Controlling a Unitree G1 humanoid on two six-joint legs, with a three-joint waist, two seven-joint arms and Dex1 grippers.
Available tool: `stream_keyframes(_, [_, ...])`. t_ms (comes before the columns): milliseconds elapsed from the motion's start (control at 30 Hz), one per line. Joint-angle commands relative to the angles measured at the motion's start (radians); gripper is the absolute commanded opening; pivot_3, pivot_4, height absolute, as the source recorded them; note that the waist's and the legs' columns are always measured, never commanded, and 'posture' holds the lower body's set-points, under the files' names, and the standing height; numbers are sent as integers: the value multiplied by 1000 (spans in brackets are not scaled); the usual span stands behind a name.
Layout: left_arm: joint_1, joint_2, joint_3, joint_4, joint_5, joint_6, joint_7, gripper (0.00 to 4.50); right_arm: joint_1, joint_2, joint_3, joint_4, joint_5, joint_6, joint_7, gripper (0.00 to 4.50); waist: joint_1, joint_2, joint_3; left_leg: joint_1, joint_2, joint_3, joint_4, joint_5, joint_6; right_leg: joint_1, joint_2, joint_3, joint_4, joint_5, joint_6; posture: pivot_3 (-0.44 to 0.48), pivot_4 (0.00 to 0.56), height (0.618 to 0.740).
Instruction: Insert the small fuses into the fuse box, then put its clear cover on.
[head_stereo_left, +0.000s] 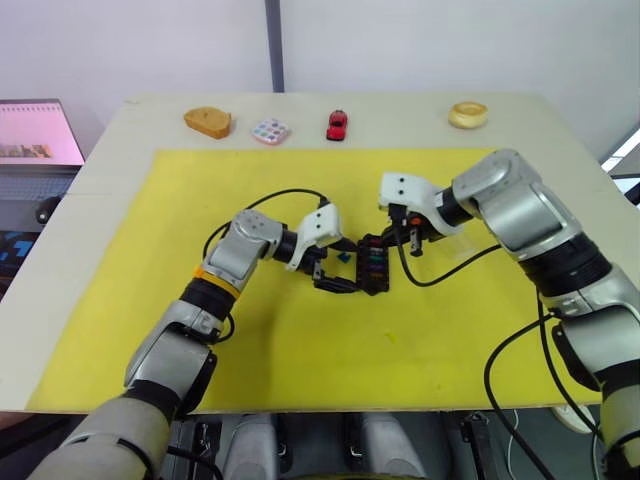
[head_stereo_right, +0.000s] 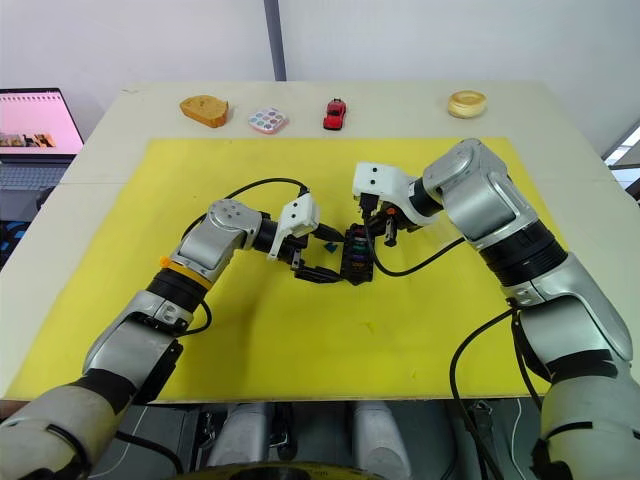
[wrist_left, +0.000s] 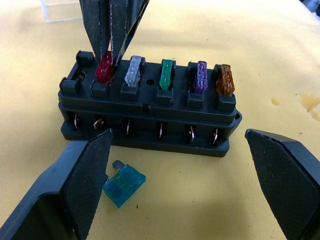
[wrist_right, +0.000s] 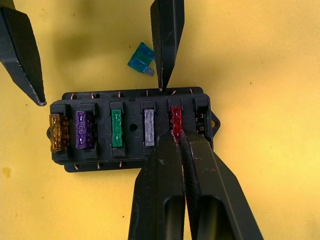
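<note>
— What am I looking at on the mat?

— I see the fuse box (wrist_left: 150, 112), a black ribbed plastic block, lying on the yellow mat (head_stereo_left: 300, 340) between my two grippers; five blade fuses stand in its top row: red fuse (wrist_left: 104, 67), grey fuse (wrist_left: 132, 70), green fuse (wrist_left: 166, 75), purple fuse (wrist_left: 201, 76), amber fuse (wrist_left: 225, 80); one end slot beside the red is bare.

— And the sixth?

— The teal fuse (wrist_left: 124, 185) lies flat on the mat just beside the box's long side, metal prong showing.

— Grippers?

— My right gripper (wrist_right: 178, 135) has its smooth black fingers pressed together, tips pinching the red fuse's top; my left gripper (wrist_left: 180, 180) stands wide apart, its textured pads flanking the box without touching it.

— The clear cover?

— A transparent rectangle (wrist_left: 62, 10) sits past the box; I think that's it, though only its edge shows.
</note>
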Motion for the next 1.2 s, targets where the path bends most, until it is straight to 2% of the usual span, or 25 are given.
stream_keyframes(33, [3, 1, 13, -35, -7, 3, 1, 4500, 6, 4, -4, -25, -4, -7, 4, 676, 0, 0, 0, 0, 0, 0, 0, 0, 0, 0, 0, 0, 0, 0, 0, 0, 150, 740])
stream_keyframes(167, [1, -1, 14, -33, -6, 4, 1, 4500, 4, 5, -5, -20, -9, -10, 1, 2465, 2, 0, 0, 0, 0, 0, 0, 0, 0, 0, 0, 0, 0, 0, 0, 0, 150, 740])
stream_keyframes(967, [6, -5, 7, -38, -6, 1, -2, 4500, -59, -32, -100, -49, 33, 5, 12, 2465, 2, 0, 0, 0, 0, 0, 0, 0, 0, 0, 0, 0, 0, 0, 0, 0, 150, 740])
stream_keyframes(1067, [7, -3, 4, -42, -6, 1, -12, 4500, -31, -45, -121, -85, 49, 24, 9, 1597, 2, 0, 0, 0, 0, 0, 0, 0, 0, 0, 0, 0, 0, 0, 0, 0, 150, 740])
stream_keyframes(1167, [5, -2, 5, -42, -5, 0, -15, 4500, -2, -53, -133, -121, 65, 47, 2, 54, 3, 0, 0, 0, 0, 0, 0, 0, 0, 0, 0, 0, 0, 0, 0, 0, 150, 740])
stream_keyframes(1200, [2, 0, 7, -41, -6, 1, -18, 4500, 18, -54, -140, -142, 74, 58, -5, 14, 3, 0, 0, 0, 0, 0, 0, 0, 0, 0, 0, 0, 0, 0, 0, 0, 150, 740])
